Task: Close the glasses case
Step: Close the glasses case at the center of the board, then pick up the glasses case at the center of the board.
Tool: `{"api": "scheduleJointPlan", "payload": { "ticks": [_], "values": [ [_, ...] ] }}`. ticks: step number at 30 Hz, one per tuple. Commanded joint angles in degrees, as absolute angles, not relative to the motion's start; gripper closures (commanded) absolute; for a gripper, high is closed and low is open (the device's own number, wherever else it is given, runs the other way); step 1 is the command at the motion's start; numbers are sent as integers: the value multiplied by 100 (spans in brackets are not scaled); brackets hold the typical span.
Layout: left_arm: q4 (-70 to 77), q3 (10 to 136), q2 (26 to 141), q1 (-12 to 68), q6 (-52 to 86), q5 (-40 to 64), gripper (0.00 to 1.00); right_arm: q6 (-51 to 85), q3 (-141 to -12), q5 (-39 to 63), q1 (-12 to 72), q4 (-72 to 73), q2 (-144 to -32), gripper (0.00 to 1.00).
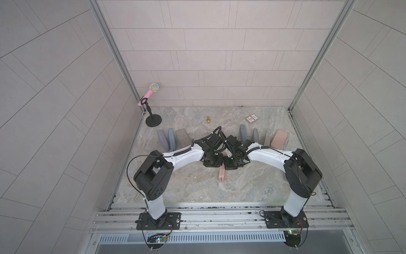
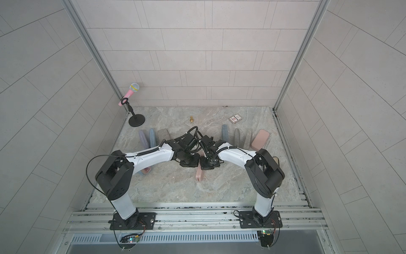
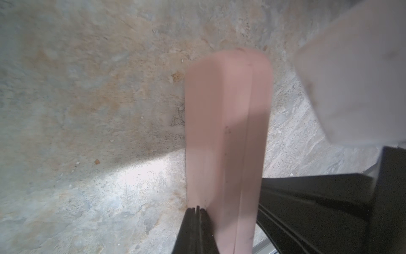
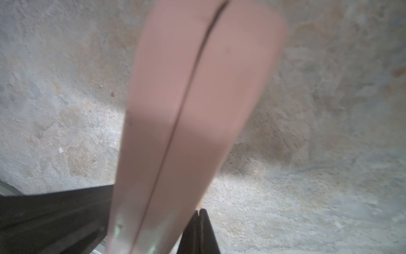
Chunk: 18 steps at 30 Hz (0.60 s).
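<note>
The case (image 1: 222, 176) stands on one long edge near the middle of the desk (image 1: 197, 191), slightly toward the front edge, with the two arms meeting over it. In both top views only its front end shows below the wrists. The left gripper (image 3: 196, 209) is clenched with nothing between its jaws, and its closed tips rest against one broad face of the case. The right gripper (image 4: 200, 211) is likewise clenched and empty, set against or just beside the opposite face. So the case is squeezed between two closed tools rather than held by either.

The seam (image 4: 186, 105) along the upper edge shows as a thin dark line, so the halves look nearly or fully together. Whether a catch has engaged cannot be told.

It looks like a light, stiff, hard shell with a smooth skin, probably slippery under plastic tips. Standing on a narrow edge, it would likely tip or skid under uneven pressure. The best hold seems to be the flat faces, pressed evenly from both sides near the seam.
</note>
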<state>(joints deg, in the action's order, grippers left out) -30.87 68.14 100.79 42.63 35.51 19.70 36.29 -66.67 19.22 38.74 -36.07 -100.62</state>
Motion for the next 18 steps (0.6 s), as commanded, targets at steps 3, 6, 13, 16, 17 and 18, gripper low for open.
{"api": "scheduleJointPlan", "payload": {
  "ticks": [3, 6, 13, 16, 17, 18],
  "values": [
    [-2874, 6769, 9728, 4333, 3603, 1922, 100, 3816, -6522, 1654, 3931, -3444, -9833, 96],
    [-2949, 6766, 9635, 4333, 3601, 1824, 97, 3917, -6360, 1405, 3895, -3437, -9601, 93],
    [-3241, 6926, 9536, 4324, 3476, 1564, 74, 4042, -5973, 955, 3707, -3577, -8984, 88],
    [-3277, 6979, 9553, 4324, 3456, 1559, 63, 4076, -5791, 860, 3584, -3638, -8721, 85],
    [-3278, 6979, 9562, 4329, 3454, 1572, 59, 4093, -5739, 818, 3546, -3667, -8625, 83],
    [-3278, 6992, 9578, 4333, 3455, 1589, 54, 4112, -5673, 774, 3511, -3695, -8515, 82]
  ]
}}
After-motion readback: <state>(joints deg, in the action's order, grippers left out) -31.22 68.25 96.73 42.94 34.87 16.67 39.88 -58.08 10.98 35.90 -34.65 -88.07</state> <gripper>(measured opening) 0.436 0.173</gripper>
